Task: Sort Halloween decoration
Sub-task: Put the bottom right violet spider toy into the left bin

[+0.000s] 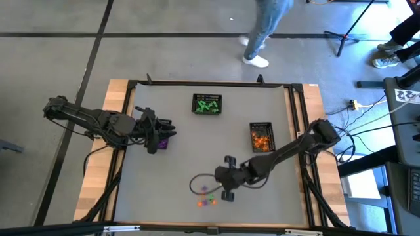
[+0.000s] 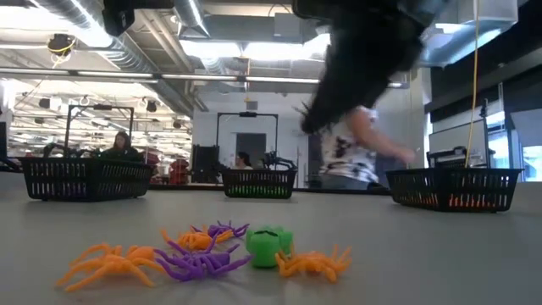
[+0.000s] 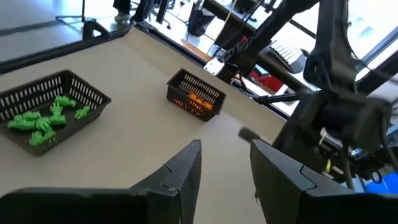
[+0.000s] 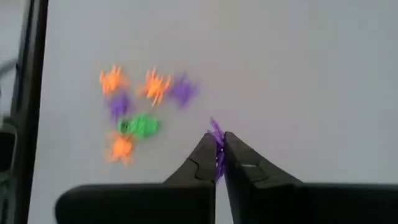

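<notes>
Pinching purple spider (image 4: pixel 217 138) | right hand (image 4: pixel 219 144) closed on it | left hand (image 3: pixel 225 163) apart, empty, over table (image 1: pixel 170 170)

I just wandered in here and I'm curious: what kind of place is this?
Probably a robotics lab or workshop: two robot arms work at a framed table, cables trail across the concrete floor, and the low view shows exposed ceiling ducts and more workstations behind.
</notes>
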`<action>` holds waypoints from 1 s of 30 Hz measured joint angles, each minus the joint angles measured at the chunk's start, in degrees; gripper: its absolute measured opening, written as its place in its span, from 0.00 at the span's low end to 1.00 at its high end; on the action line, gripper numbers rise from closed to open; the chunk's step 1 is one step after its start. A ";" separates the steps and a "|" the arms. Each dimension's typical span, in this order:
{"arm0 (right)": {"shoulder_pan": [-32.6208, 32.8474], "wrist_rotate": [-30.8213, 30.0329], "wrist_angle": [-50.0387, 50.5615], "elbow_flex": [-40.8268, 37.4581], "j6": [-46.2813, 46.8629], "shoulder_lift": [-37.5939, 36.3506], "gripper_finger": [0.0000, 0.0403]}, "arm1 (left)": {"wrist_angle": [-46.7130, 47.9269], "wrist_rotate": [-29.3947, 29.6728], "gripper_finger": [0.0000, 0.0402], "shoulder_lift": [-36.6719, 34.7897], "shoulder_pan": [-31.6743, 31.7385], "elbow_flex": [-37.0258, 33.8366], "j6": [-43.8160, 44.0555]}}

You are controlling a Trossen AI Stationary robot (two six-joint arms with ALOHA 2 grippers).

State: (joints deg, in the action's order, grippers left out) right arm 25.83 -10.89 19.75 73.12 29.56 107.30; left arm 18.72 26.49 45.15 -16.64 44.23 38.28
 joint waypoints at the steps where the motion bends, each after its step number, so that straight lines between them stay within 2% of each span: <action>1: -0.77 -0.04 -0.17 0.00 0.00 -0.81 0.03 | 0.13 -0.12 0.32 0.09 0.00 0.00 0.25; 6: -5.13 -0.09 -4.20 0.02 0.00 -5.72 0.03 | -0.17 -0.58 0.32 0.40 -0.02 0.00 0.40; 14: -10.61 -0.04 -18.05 0.08 0.00 -9.18 0.03 | -0.41 -0.29 0.32 0.77 -0.02 0.00 0.71; 22: -12.10 0.49 -24.81 0.07 0.15 -9.19 0.03 | -4.98 0.05 0.32 2.98 -0.02 0.02 0.43; 30: -12.51 -0.17 -28.27 0.09 0.18 -9.19 0.03 | -9.32 -1.14 0.32 8.66 0.02 0.02 -0.84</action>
State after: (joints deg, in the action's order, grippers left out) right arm 13.32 -11.06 -8.52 73.21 29.74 98.10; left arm 9.40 25.35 53.82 -16.62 44.25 37.44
